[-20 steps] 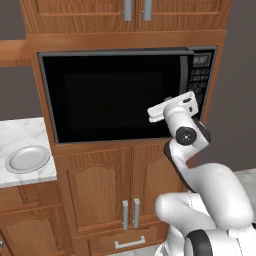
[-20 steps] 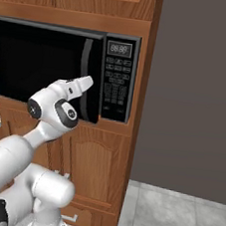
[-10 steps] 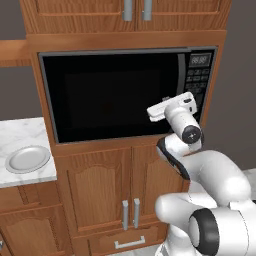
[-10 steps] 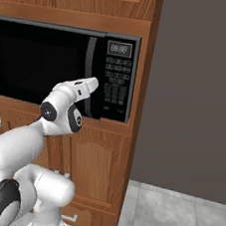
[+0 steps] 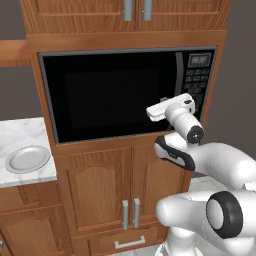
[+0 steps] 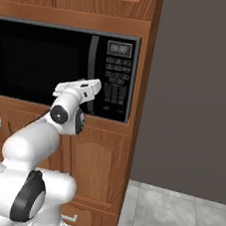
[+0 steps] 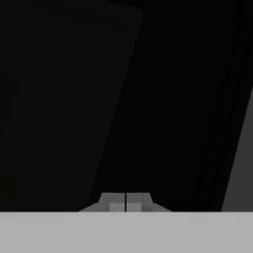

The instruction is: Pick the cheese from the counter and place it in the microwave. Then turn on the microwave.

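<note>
Hand view, end effector (image 7: 125,201) closed, facing microwave (image 7: 123,99)

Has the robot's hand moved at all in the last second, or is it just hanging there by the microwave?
Barely. In the left base view the gripper has stayed in roughly the same spot at the microwave door, just left of the button panel.

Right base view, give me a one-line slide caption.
Shut gripper held up at the closed microwave, just left of its button panel.
</note>
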Robot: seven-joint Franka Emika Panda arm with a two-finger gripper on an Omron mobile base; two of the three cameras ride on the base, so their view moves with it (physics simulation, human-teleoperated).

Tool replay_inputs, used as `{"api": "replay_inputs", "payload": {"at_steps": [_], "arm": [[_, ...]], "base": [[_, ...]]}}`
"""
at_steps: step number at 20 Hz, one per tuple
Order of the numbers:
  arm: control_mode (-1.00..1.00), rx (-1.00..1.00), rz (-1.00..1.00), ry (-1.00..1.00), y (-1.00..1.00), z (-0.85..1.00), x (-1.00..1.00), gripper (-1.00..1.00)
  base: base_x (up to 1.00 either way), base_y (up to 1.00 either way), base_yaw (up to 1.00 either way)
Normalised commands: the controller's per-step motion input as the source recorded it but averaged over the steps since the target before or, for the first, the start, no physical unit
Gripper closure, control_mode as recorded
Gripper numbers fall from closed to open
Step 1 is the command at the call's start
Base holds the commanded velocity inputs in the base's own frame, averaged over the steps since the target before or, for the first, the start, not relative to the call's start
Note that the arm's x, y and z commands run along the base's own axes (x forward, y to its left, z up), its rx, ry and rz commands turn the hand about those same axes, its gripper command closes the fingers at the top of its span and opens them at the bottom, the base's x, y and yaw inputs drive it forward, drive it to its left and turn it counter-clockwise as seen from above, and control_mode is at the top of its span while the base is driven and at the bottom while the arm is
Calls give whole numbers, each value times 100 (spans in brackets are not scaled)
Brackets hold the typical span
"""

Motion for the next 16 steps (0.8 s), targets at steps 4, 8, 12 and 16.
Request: {"api": "replay_inputs", "payload": {"at_steps": [4,8,12,16], "arm": [[-100,5,11,5,-13,0,20,100],[-100,5,11,6,-11,0,24,100],[-100,4,10,10,-8,0,26,100],[-100,3,8,13,-4,1,19,100]], "base": [[0,0,0],[0,0,0],[0,0,0],[0,0,0]]}}
